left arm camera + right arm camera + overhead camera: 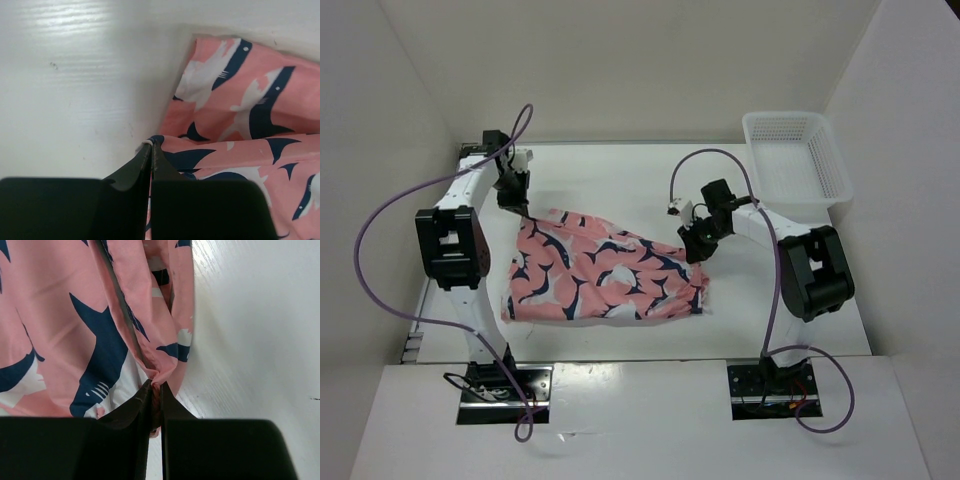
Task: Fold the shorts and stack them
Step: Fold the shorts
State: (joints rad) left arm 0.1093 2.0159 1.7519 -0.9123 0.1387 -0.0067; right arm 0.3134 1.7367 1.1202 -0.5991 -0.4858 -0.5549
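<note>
The shorts (605, 275) lie spread on the white tabletop (620, 170) between both arms. The left tool (151, 148) pinches their far left corner. The right tool (156, 386) is closed on a fold at their right edge.

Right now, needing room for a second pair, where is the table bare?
Bare: the far strip between shorts and back wall, and the near strip between shorts and table edge. Crowded: mid-table, where the left gripper and right gripper pinch the shorts.
</note>
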